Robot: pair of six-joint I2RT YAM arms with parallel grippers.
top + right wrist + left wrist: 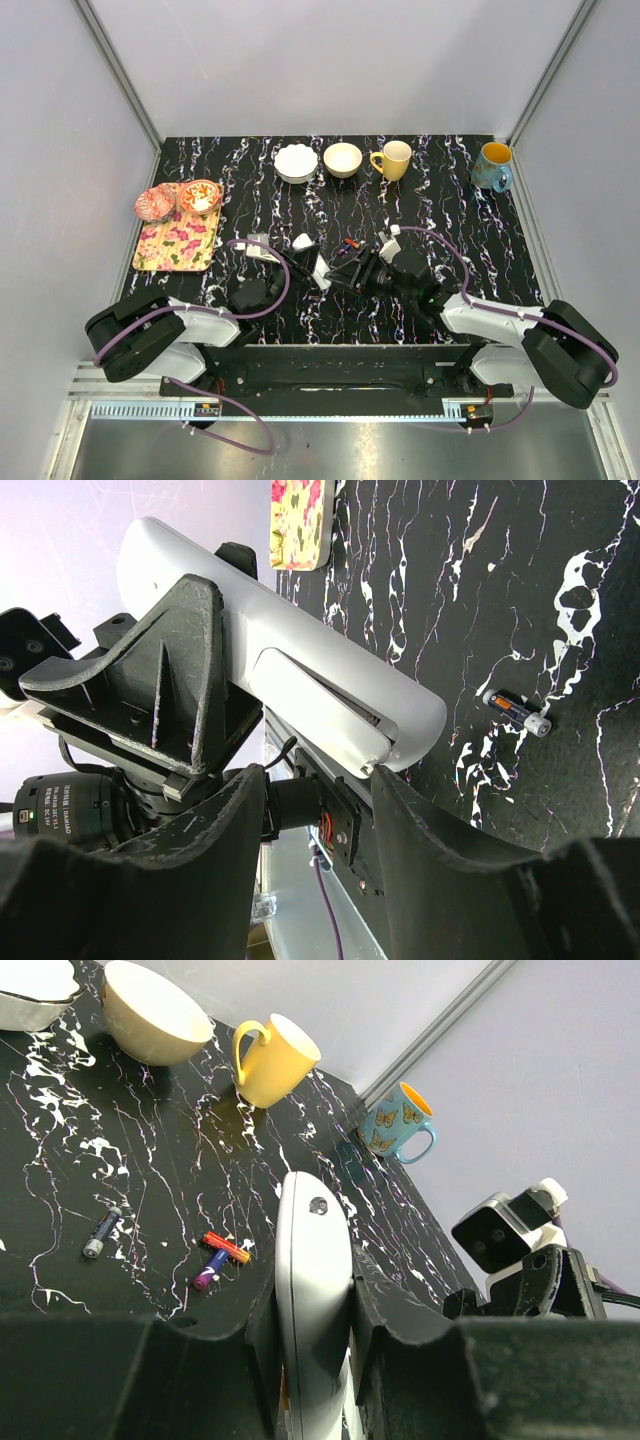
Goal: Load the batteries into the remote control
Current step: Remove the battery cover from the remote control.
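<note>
The remote control [312, 1280] is a slim white bar, and my left gripper [312, 1325] is shut on its sides, holding it off the table. In the top view the left gripper [308, 264] and the remote control [304, 244] are at the table's middle. My right gripper [318, 780] stands open just under the remote control [270, 660]; its right fingertip [392, 780] touches the end where a cover panel [320, 705] is slightly lifted. Three batteries lie on the table: a dark one [102, 1232], a red-orange one [227, 1247] and a purple one [210, 1269]. One battery [516, 711] also shows in the right wrist view.
At the back stand a white bowl [296, 162], a cream bowl [343, 159], a yellow mug [393, 159] and a blue butterfly mug [492, 167]. A flowered tray [178, 243] and two small patterned bowls [200, 196] are at the left.
</note>
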